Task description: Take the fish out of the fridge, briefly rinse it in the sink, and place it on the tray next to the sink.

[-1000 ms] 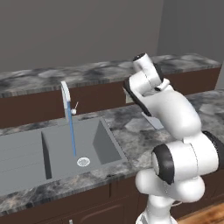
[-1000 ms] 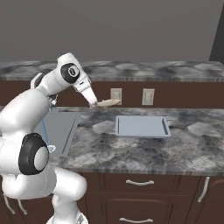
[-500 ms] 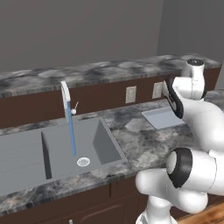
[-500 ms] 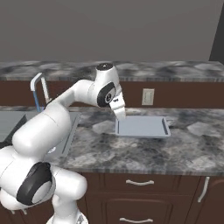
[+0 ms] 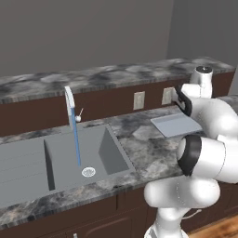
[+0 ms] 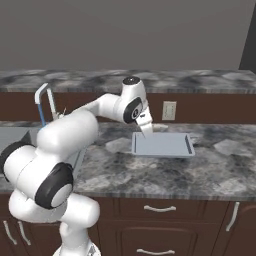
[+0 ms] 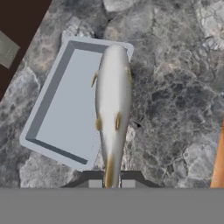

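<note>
1. Fish (image 7: 113, 109) hangs pinched by its tail in the gripper (image 7: 111, 183), over the tray's (image 7: 52, 83) sink-side edge.
2. Half a second ago it was short of the tray.
3. Water runs at the sink (image 5: 56, 158); setting down comes next.

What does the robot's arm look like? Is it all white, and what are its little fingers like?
Mostly white. The arm is made of fat, rounded, glossy white segments, with dark grey-black rings and caps at the joints, like the big round one near its base. A thin cable shows near the base. The gripper has two small dark fingers, each with a pale square patch.
</note>
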